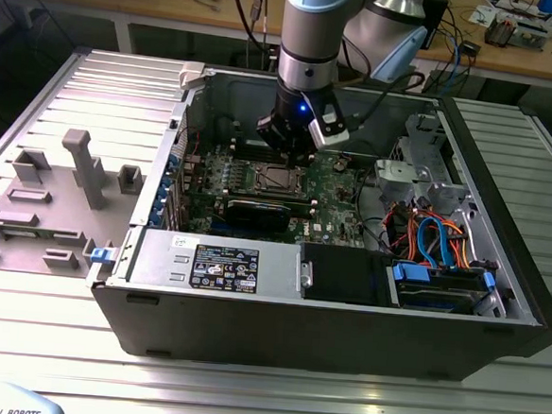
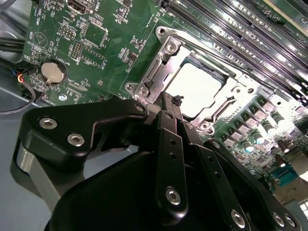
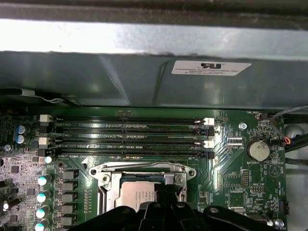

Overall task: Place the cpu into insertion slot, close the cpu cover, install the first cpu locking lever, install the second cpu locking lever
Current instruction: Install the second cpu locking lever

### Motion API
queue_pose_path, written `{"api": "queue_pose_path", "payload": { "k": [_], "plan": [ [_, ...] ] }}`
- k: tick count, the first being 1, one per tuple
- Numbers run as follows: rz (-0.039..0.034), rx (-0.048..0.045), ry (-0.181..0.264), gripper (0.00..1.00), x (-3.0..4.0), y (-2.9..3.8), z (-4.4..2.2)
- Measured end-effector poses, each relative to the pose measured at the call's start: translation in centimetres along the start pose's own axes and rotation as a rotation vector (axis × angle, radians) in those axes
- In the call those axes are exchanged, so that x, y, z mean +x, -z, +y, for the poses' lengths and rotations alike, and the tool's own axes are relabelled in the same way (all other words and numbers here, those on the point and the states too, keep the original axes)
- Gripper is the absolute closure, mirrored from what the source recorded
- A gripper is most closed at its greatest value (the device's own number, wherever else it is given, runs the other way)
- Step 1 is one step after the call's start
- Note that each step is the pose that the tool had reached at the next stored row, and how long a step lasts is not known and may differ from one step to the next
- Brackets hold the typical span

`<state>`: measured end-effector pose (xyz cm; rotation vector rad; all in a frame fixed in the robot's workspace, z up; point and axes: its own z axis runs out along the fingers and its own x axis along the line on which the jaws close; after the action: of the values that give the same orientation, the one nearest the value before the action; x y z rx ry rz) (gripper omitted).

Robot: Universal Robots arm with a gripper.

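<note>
With its jaws together, the black end effector (image 2: 178, 98) hovers over the silver-topped square cpu (image 2: 196, 88), seated beneath the apparently lowered silvery metal cpu cover (image 3: 139, 172); levers unclear.

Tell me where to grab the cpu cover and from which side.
Probably its outer rim, from above: the cpu cover lies flat around the cpu, a thin frame, so only its edges offer purchase. The gripper hovers at its edge.

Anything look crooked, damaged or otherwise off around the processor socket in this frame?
Nothing stands out. The cpu lies flat and square in the insertion slot, with the cpu cover framing it evenly. The hand hovers at the socket's edge.
</note>
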<state>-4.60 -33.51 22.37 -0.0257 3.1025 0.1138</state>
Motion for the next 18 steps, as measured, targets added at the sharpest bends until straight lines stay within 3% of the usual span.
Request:
{"api": "queue_pose_path", "payload": {
  "k": [5,18],
  "plan": [
    [0.0000,-0.0002,0.000,0.89,-0.02,0.54,0.04],
    [-0.0001,-0.0002,0.000,0.89,-0.02,0.59,-0.40]
  ]
}}
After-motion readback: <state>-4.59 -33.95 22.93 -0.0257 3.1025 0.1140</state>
